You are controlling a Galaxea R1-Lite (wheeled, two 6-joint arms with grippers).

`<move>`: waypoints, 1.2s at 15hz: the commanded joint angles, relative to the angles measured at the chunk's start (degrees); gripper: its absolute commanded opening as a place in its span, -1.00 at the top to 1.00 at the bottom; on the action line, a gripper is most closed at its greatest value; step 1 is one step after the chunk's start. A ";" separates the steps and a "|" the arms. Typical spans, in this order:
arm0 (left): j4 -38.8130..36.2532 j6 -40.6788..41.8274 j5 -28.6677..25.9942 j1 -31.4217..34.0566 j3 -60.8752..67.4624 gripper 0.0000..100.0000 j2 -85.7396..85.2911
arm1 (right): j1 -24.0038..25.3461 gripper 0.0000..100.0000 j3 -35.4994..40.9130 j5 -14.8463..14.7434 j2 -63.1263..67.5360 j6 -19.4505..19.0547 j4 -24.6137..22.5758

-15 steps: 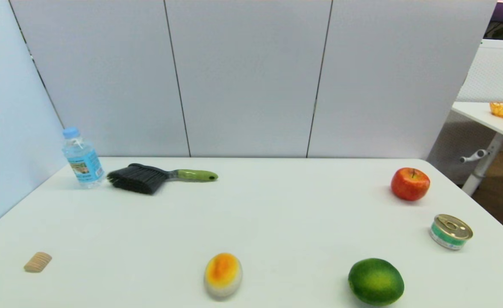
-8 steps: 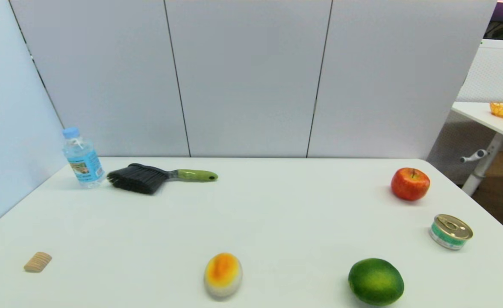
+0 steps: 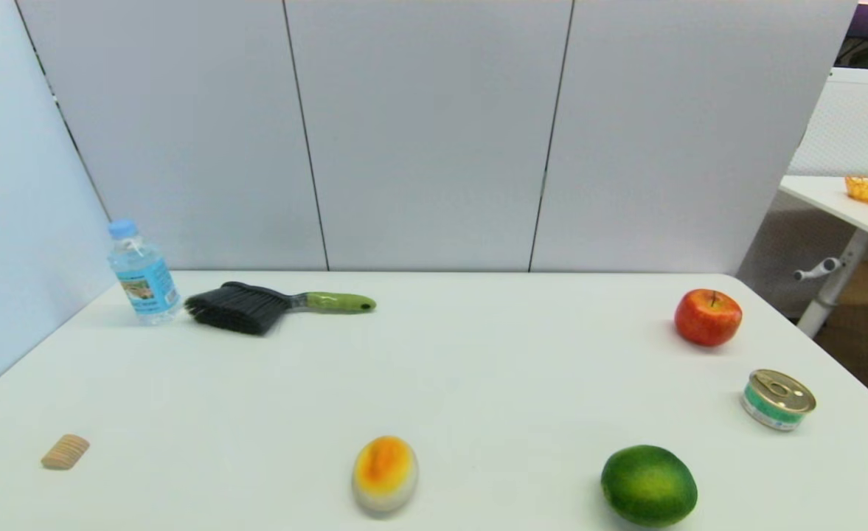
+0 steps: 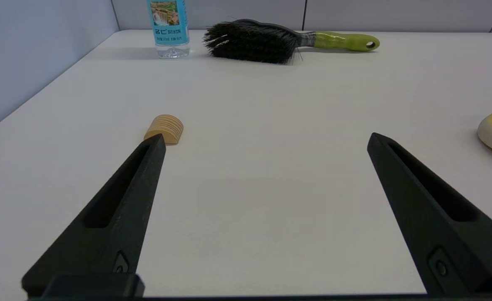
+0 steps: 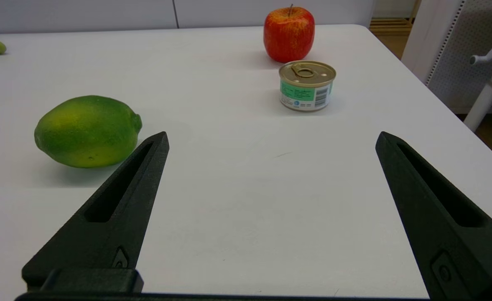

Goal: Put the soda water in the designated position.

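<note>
Listing from the near edge outward, we hold our left gripper [image 4: 264, 140] low over the white table [image 3: 478, 369] with its fingers spread wide and nothing between them, and our right gripper [image 5: 271, 138] likewise low over the table, fingers wide and empty; neither arm shows in the head view. Nearest on our left lies a small ridged tan block [image 3: 65, 451], just past the left gripper's fingertip in the left wrist view. Near the front centre rests an orange-and-white egg-shaped piece [image 3: 385, 473], and to its right a green lime [image 3: 649, 484], which lies beside the right gripper's finger in the right wrist view. Farther right stands a short green-banded tin can [image 3: 777, 399], upright with its pull-tab lid upward, and beyond it a red apple [image 3: 708, 317]. At the far left we record a black-bristled brush with a green handle [image 3: 279, 305], lying flat, handle pointing right. Last, the soda water [image 3: 143, 272] stands upright in the far left corner, just beside the brush's bristles, close to the grey wall panels [image 3: 434, 133], well apart from both grippers.
</note>
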 commanded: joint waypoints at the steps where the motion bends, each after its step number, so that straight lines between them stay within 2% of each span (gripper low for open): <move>1: -0.05 0.02 0.00 0.00 0.00 -1.00 0.07 | 0.00 -1.00 0.01 0.00 -0.01 0.02 0.00; 18: -0.05 0.02 0.00 0.00 0.00 -1.00 0.07 | 0.00 -1.00 0.10 0.09 -0.01 -0.16 -0.09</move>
